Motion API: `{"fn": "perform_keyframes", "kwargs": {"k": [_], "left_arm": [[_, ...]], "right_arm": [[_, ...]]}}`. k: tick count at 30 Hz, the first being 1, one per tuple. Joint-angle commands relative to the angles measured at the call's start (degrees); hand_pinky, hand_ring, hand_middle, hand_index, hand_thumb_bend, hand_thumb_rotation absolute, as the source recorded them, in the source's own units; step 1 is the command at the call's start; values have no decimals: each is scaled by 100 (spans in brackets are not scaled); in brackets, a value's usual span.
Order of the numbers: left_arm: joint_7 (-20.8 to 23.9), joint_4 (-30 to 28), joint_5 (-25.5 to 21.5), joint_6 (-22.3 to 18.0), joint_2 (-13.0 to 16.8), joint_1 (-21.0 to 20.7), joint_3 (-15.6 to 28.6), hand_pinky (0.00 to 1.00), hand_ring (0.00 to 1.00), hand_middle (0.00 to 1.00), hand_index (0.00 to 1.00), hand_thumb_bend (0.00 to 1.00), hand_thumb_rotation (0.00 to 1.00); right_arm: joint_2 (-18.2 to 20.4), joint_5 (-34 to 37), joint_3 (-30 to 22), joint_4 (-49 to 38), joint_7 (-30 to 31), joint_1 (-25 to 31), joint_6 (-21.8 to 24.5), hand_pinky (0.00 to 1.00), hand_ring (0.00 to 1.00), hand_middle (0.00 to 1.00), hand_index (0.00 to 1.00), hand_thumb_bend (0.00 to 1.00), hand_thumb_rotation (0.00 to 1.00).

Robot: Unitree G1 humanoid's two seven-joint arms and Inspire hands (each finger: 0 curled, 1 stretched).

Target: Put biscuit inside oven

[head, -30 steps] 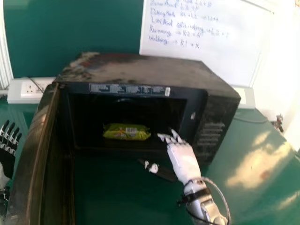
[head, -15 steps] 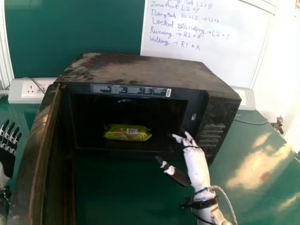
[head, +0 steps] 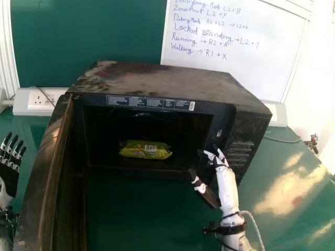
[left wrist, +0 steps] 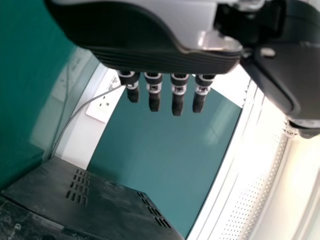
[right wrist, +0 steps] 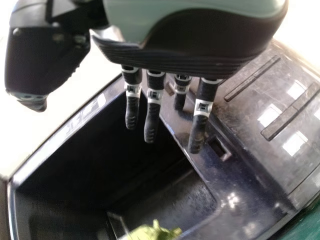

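Observation:
The green biscuit packet (head: 145, 150) lies inside the black oven (head: 167, 78), near the front of its cavity; its crumpled end (right wrist: 152, 232) appears in the right wrist view. Just outside the opening's right side is my right hand (head: 225, 175), fingers extended and thumb apart, holding nothing. In the right wrist view the fingers of this right hand (right wrist: 155, 107) hang straight over the oven's front frame. My left hand (head: 8, 175) is open at the far left, outside the oven door; in the left wrist view the left hand (left wrist: 178, 95) has straight fingers.
The oven door (head: 47, 183) stands wide open on the left, its edge toward me. Behind the oven are a whiteboard (head: 230, 52) and a wall socket (head: 42, 99). The green table (head: 293, 178) extends to the right.
My right hand has drawn back to the right, away from the packet, and its thumb has spread from the fingers. The packet stays in the oven. The head view has shifted slightly.

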Motion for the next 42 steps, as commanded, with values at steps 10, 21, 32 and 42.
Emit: {"fn": "perform_keyframes", "kwargs": {"k": [10, 21, 32, 42], "left_arm": [[52, 173, 43, -1, -244, 287, -41, 94, 76, 82, 96, 0, 0], [14, 179, 22, 4, -265, 267, -37, 95, 76, 81, 96, 0, 0], [-38, 260, 5, -31, -238, 245, -5, 89, 74, 80, 95, 0, 0], [20, 131, 7, 5, -255, 315, -21, 89, 75, 81, 96, 0, 0]], "right_arm": [[569, 1429, -870, 1529, 404, -78, -604, 57, 62, 66, 75, 75, 72], [656, 1669, -1190, 1831, 398, -200, -611, 45, 52, 60, 73, 68, 86], [618, 1921, -1301, 1663, 885, -40, -461, 46, 52, 61, 73, 59, 88], [883, 2986, -1841, 1675, 2033, -63, -230, 40, 49, 59, 70, 50, 86]]}}
